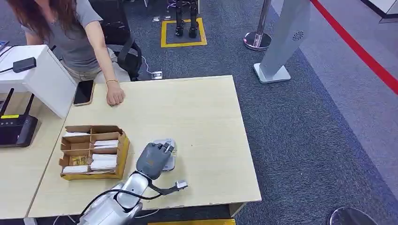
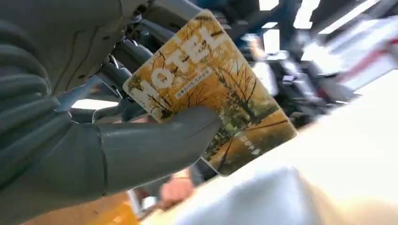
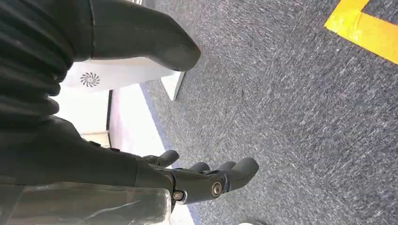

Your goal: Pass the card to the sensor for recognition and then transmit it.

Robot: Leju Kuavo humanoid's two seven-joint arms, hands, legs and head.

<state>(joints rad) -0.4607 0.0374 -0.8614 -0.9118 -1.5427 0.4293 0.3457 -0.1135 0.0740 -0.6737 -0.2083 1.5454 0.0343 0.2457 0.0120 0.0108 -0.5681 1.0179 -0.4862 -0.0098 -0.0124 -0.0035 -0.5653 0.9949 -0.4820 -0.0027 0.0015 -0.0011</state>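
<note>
Right now the robot's left hand (image 1: 152, 161) hangs over the small pale grey sensor pad (image 1: 168, 159) lying on the light wooden worktop (image 1: 206, 122), and it is grasping the orange-yellow hotel key card printed with autumn trees (image 2: 211, 89); from its wrist camera the thick grey thumb (image 2: 159, 143) presses on the card's face while darker fingers (image 2: 123, 54) back it from behind, so the card is pinched firmly and tilted, its lower corner near the pale surface below; whether card and pad actually touch I cannot tell. Just beside the hand sits the brown cardboard divided box (image 1: 123, 154) stocked with white card sleeves; across the worktop a person in a grey top rests a fist (image 1: 115, 96) on the wood next to a black smartphone (image 1: 83, 92). The right hand (image 3: 206, 180) hangs low beside the body above grey carpet, released, fingers loosely apart, holding nothing. By my reckoning the picking-up is done and the recognition step is in hand; what is left is confirming the read, then lifting the card away and handing it across, most likely to the waiting person.
</note>
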